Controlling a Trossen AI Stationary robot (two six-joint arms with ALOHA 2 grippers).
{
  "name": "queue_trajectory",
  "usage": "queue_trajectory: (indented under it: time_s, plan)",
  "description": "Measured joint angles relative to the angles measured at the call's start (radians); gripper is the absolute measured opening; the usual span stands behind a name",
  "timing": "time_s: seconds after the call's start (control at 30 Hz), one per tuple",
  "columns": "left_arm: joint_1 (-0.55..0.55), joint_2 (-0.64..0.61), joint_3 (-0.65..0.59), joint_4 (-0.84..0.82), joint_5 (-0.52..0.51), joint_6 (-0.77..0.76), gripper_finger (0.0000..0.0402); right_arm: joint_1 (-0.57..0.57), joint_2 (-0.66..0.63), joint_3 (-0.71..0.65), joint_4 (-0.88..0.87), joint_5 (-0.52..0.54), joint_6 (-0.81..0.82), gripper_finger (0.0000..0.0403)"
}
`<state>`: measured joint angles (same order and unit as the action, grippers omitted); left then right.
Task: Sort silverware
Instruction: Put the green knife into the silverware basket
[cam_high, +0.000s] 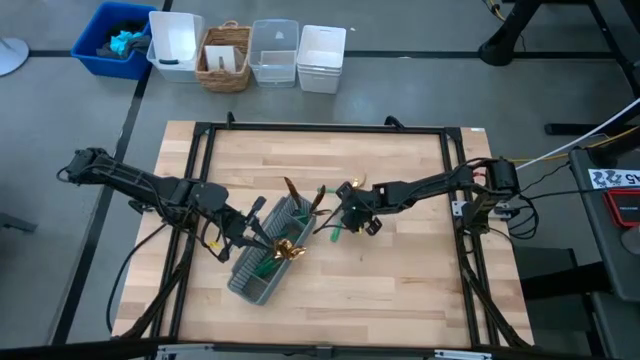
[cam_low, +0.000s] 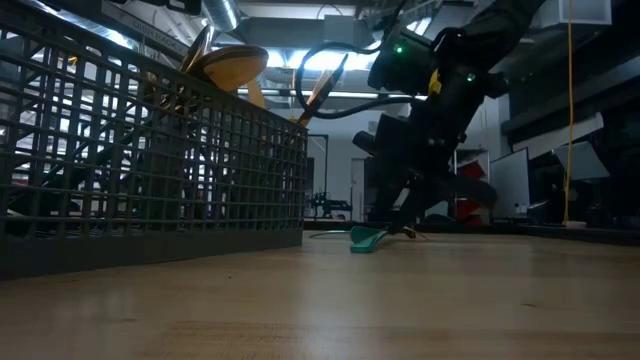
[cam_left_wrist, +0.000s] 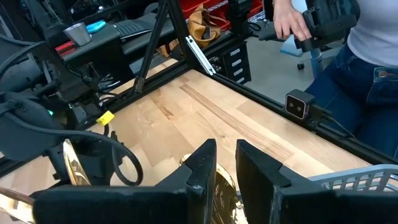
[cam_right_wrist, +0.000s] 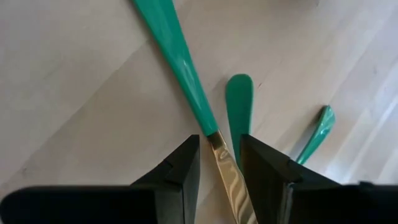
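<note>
My right gripper (cam_right_wrist: 217, 163) was down at the table (cam_high: 400, 270), just right of the caddy (cam_high: 262, 262), fingers pointing at the wood. Its jaws stood narrowly apart with one piece of silverware (cam_right_wrist: 186, 68) running through the gap: gold part between the fingertips, green handle reaching straight out ahead of them, long axis roughly in line with the fingers. I could not tell if the pads touched it or only straddled it. Two more green handles lay flat just beyond the right fingertip: a short rounded one (cam_right_wrist: 239, 102) close alongside the gold, and a thinner one (cam_right_wrist: 316, 134) farther out, slanted. In the low view a green handle end (cam_low: 366, 238) lay on the wood under that gripper.

My left gripper (cam_left_wrist: 225, 171) hung over the caddy's middle, jaws at a narrow gap, nothing between them that I could make out; gold heads (cam_left_wrist: 73, 163) showed just below and beside the fingers. More gold heads (cam_high: 290, 250) stood up out of the caddy, handles down in the mesh, some leaning.

A person (cam_left_wrist: 367, 68) stood beyond the table's near edge.
</note>
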<state>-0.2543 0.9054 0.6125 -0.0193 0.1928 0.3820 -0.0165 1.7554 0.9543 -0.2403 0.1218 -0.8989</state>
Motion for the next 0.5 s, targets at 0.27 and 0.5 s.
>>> queue_trajectory:
  time_s: [0.27, 0.5]
  plan:
    - [0.000, 0.000, 0.000, 0.000, 0.000, 0.000, 0.0054, 0.003, 0.005, 0.000, 0.009, -0.010, -0.024, 0.0115]
    - [0.000, 0.000, 0.000, 0.001, 0.000, 0.000, 0.0054, 0.003, 0.058, 0.004, 0.022, -0.005, -0.026, 0.0115]
